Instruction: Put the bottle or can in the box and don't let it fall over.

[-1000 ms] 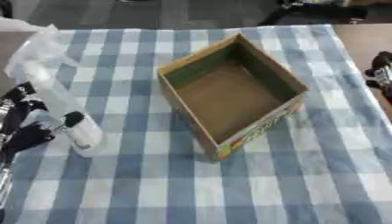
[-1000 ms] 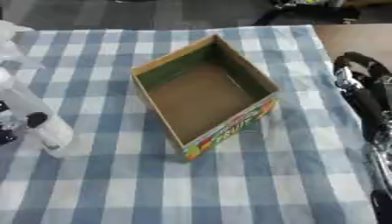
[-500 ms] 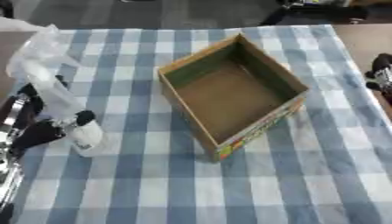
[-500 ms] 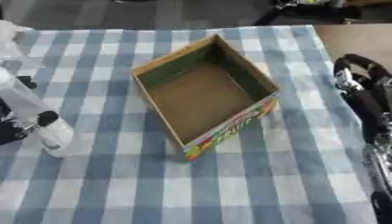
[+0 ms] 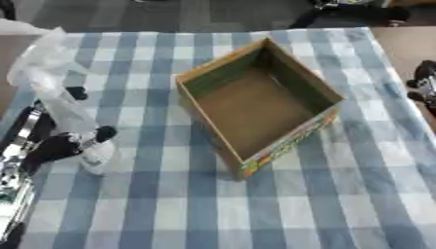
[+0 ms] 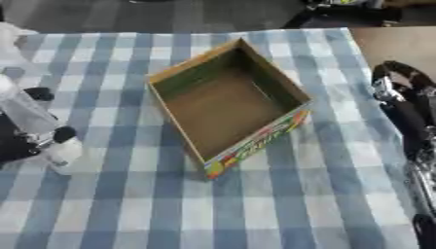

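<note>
A blue-and-white checked tablecloth [image 5: 281, 204] covers the table. An open cardboard box [image 5: 255, 104], brown inside with a colourful printed strip along its near outer wall, is set askew near the middle of the cloth, and nothing is seen inside it. Well to the left of the box, a large clear spray bottle [image 5: 96, 153] is seen upright on the cloth. The left hand [image 5: 53, 146] is placed against the bottle from the left edge, and its dark fingers are curled round the bottle's side well below the spray head. Behind this hand, the bottle's clear spray head [image 5: 47, 73] is found near the far left corner of the cloth. The right hand [image 6: 400, 104] is seen at the right edge, well apart from the box; whether its fingers are open or curled cannot be told.
</note>
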